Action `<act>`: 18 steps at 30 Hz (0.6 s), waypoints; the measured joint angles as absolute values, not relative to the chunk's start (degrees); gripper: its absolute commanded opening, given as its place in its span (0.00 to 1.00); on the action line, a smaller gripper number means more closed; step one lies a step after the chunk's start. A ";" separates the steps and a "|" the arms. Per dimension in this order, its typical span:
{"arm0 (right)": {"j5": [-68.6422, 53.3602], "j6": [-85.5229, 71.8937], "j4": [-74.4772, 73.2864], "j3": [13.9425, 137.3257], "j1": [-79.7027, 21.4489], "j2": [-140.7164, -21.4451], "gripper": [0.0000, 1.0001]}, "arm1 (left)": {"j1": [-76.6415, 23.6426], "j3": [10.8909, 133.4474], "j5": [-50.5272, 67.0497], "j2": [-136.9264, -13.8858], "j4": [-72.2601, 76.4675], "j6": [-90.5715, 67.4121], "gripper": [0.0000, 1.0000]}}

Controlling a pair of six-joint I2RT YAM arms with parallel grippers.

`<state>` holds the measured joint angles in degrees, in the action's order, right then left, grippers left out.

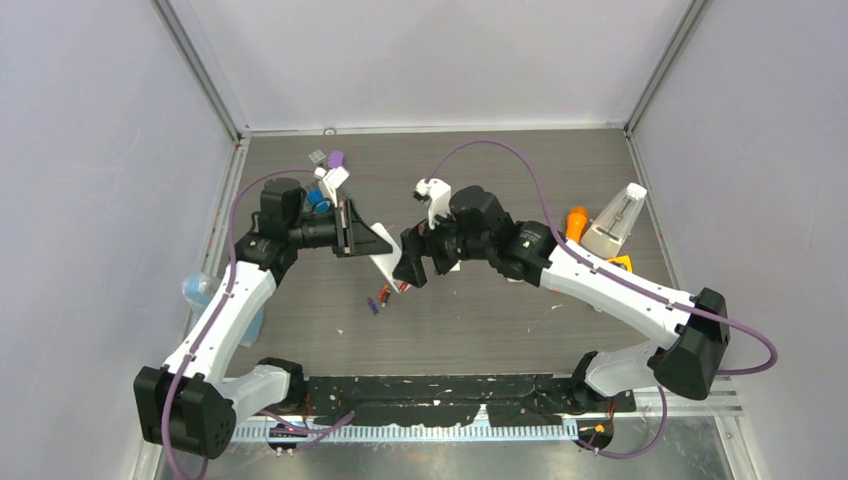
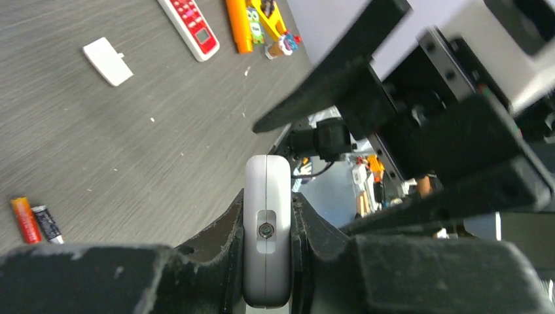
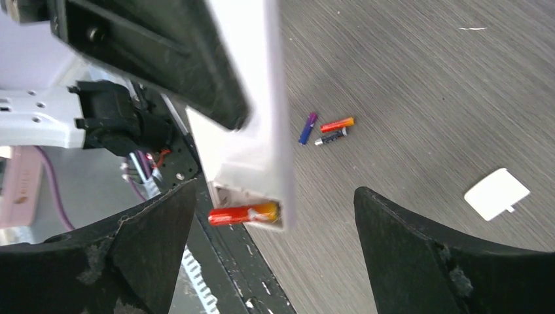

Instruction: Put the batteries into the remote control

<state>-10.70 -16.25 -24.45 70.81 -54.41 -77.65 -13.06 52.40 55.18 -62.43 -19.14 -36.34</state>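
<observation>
My left gripper (image 1: pixel 372 240) is shut on a white remote control (image 1: pixel 386 268) and holds it above the table; in the left wrist view the remote (image 2: pixel 267 229) is clamped edge-on between the jaws (image 2: pixel 267 201). My right gripper (image 1: pixel 412 268) is open, its jaws wide on either side of the remote's lower end (image 3: pixel 245 137). A red-orange battery (image 3: pixel 243 214) sits in the open compartment, one end sticking out. Three loose batteries lie on the table: purple (image 3: pixel 307 127), orange (image 3: pixel 337 123), black-silver (image 3: pixel 330 136). They also show in the top view (image 1: pixel 378 298).
The white battery cover (image 3: pixel 496 193) lies flat on the table, also seen in the left wrist view (image 2: pixel 108 61). A red-and-white remote (image 2: pixel 190 26) and an orange tool (image 2: pixel 239 26) lie beyond. A beige metronome-like object (image 1: pixel 615 225) stands right. A blue bottle (image 1: pixel 200 290) is left.
</observation>
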 measured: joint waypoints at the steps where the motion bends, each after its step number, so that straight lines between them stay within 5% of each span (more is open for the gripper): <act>1: -12.86 -17.02 -23.42 70.41 -53.01 -77.65 0.96 | -13.06 52.40 56.10 -62.61 -19.05 -36.21 0.00; 9: -27.31 -22.70 -16.97 68.27 -48.27 -79.64 0.78 | -13.06 52.29 62.11 -62.89 -14.33 -39.57 0.00; 18: -43.44 -36.77 1.15 62.02 -45.15 -81.28 0.28 | -12.86 51.77 65.80 -63.86 -7.07 -46.26 0.00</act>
<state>-43.44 -36.77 1.15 62.02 -45.15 -81.28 -12.86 51.77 65.80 -63.86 -7.07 -46.26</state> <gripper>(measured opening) 0.420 0.227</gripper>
